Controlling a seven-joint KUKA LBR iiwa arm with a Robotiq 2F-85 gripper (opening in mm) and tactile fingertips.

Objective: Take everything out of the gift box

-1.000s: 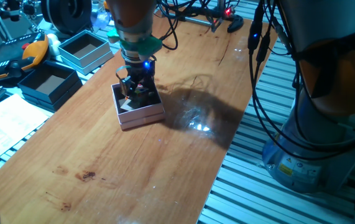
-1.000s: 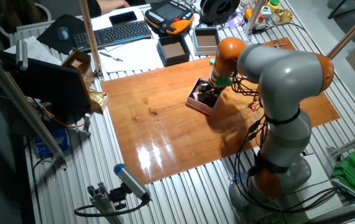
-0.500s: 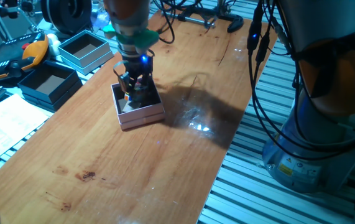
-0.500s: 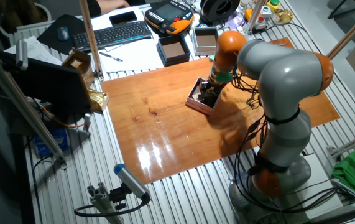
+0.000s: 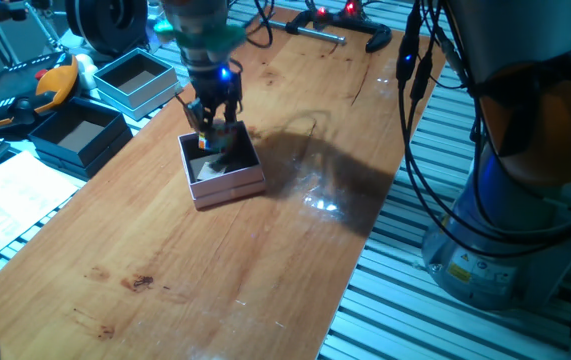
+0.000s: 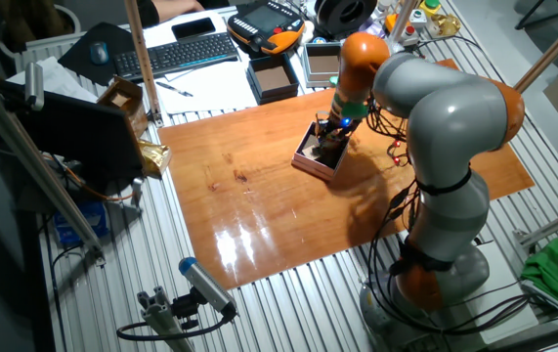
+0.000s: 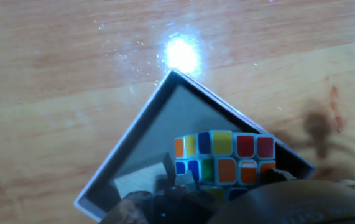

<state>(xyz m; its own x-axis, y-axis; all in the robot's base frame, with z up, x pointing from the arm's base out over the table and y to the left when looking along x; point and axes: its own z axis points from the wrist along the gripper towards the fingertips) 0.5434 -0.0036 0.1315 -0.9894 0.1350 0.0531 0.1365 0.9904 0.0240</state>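
Hand: the hand [image 5: 213, 128] hangs just above the gift box, its fingers clamped on the puzzle cube [image 7: 224, 157]; a blue light glows on the hand's body.
Puzzle cube: held between the fingers, over the open box and clear of its floor as the hand view shows it; faces of yellow, red, orange, blue and green squares are visible.
Gift box: the gift box [image 5: 227, 186] is a small, shallow, pale-pink square with a dark inside, sitting on the counter [image 5: 265, 270] toward its far side; in the other fixed view it lies directly under the hand [image 6: 335, 132], box [image 6: 310, 162] tilted relative to the counter's edges.
Pale block: a pale block [image 5: 209, 171] lies inside the box on its floor, near the corner closest to the camera in one fixed view; in the hand view a light patch [image 7: 133, 184] shows at the lower left of the box's inside.
Light-blue box: a light-blue box [image 5: 137, 79] stands open just off the left edge of the counter, well apart from the gift box.
Dark box: a dark box [image 5: 77, 134] sits just beside the light-blue one, also open.
Counter surface: bright glare to the right of the gift box.
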